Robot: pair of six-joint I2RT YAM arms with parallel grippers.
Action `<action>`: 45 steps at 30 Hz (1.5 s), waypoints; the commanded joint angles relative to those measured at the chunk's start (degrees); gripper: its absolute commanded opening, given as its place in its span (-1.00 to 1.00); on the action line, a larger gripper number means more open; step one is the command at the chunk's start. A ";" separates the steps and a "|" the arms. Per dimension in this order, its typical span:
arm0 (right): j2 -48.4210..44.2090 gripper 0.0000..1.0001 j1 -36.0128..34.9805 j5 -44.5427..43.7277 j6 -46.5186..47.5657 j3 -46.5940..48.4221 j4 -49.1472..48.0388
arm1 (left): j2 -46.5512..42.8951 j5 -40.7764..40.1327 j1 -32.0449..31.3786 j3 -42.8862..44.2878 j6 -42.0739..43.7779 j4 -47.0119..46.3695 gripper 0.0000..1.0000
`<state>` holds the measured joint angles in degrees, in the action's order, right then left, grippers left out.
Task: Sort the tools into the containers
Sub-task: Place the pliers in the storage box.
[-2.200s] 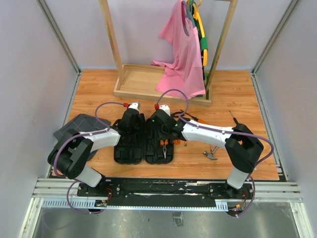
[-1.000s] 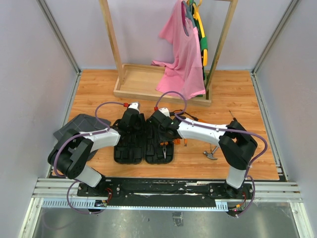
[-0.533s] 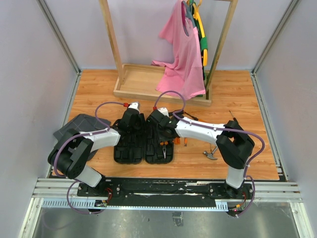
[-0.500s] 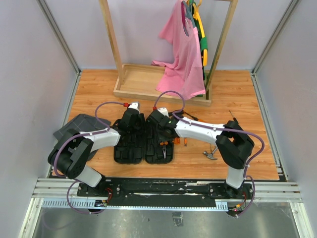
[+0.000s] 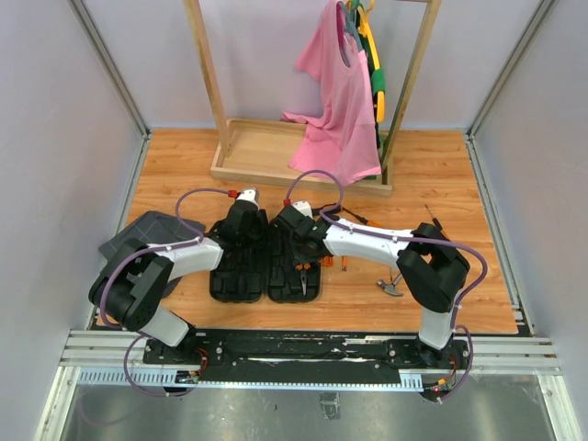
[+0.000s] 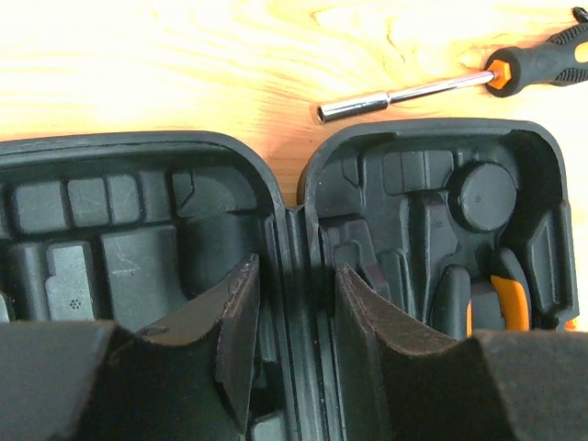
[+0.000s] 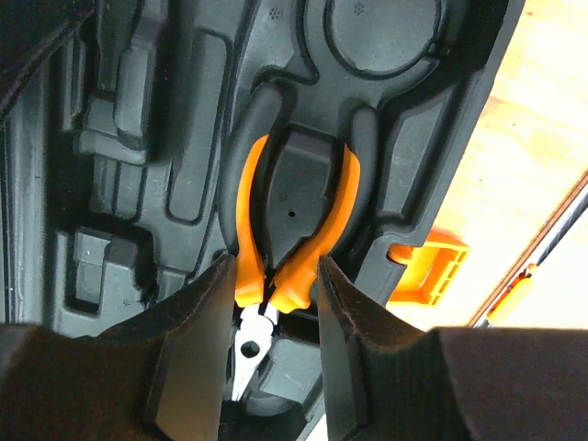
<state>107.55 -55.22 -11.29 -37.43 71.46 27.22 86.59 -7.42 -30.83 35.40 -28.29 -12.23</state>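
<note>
Table: the wooden table point(image 5: 441, 184) carries everything. Both tools sit low over its middle, side by side.
Case: the black case point(image 5: 234, 280) lies opened flat, its two halves directly beneath the tools.
Left tool: the left tool point(image 6: 294, 276) is partly open, one finger down on each side of the hinge point(image 6: 292, 230) between the halves. Whether the pads press that ridge or only straddle it cannot be told. It has nothing loose in it.
Right tool: the right tool point(image 7: 274, 266) is open only as wide as the pliers point(image 7: 246, 230). Its fingers flank the orange handles beside the pivot and look to touch both sides, so I read it as gripping them.
Hammer: the hammer point(image 5: 390, 288) lies on the table well off to the right tool's outer side, past the case.
Screwdriver: a screwdriver point(image 6: 413, 87) lies on the table just ahead of the left tool, beyond the case's rim. Its shaft runs crosswise to the fingers, handle towards the right tool's side.
Pliers, axis: they lie bedded in the case's right half, directly between the right tool's fingers. The long axis runs straight ahead of the tool, handles away from the wrist and steel nose back towards it, so the fingers close across it.
Latch: the orange latch point(image 7: 427, 266) sits on the case's outer rim, just right of the right tool.
Coming move: since the pliers look lined up with their bed, letting go and lifting straight up should do. The loose pieces seen here lie nearer the right arm.
</note>
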 commanded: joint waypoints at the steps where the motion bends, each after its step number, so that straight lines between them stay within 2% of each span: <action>1: 14.06 -0.99 0.28 8.85 -1.59 -8.97 -0.85 | 1.99 -0.09 0.35 -0.59 0.92 3.12 -0.26; 5: 14.59 -0.99 0.21 8.99 -1.59 -9.06 -0.98 | 2.00 -0.03 0.37 -0.61 0.96 3.00 -0.27; 10: 9.66 -0.98 0.37 5.93 -1.15 -8.79 0.23 | 2.00 -0.39 0.35 -0.56 0.96 3.18 -0.28; 16: -2.61 -0.67 0.47 1.10 2.41 -5.84 0.03 | 1.97 -0.45 0.35 -0.51 0.91 3.26 -0.28; 23: -12.37 -0.45 0.75 -4.08 6.55 -2.94 -3.35 | 1.75 -0.83 0.36 -0.57 0.96 3.44 -0.28; 26: -14.35 -0.42 1.87 -4.41 6.33 -3.91 -5.36 | 1.74 -0.73 0.33 -0.48 0.96 3.44 -0.28; 33: -10.83 -0.57 5.32 3.09 6.02 -3.21 -8.48 | 1.86 -0.53 0.36 -0.54 0.96 3.28 -0.28; 37: -6.59 -0.49 5.30 6.09 6.44 -0.06 -9.28 | 1.95 -0.57 0.34 -0.50 0.96 3.26 -0.28; 45: 0.04 -0.39 5.30 5.08 6.13 5.18 -6.48 | 1.94 -0.48 0.36 -0.50 0.96 3.24 -0.28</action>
<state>105.67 -50.11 -6.44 -31.53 73.49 19.25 86.63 -7.84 -30.57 35.40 -28.27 -12.38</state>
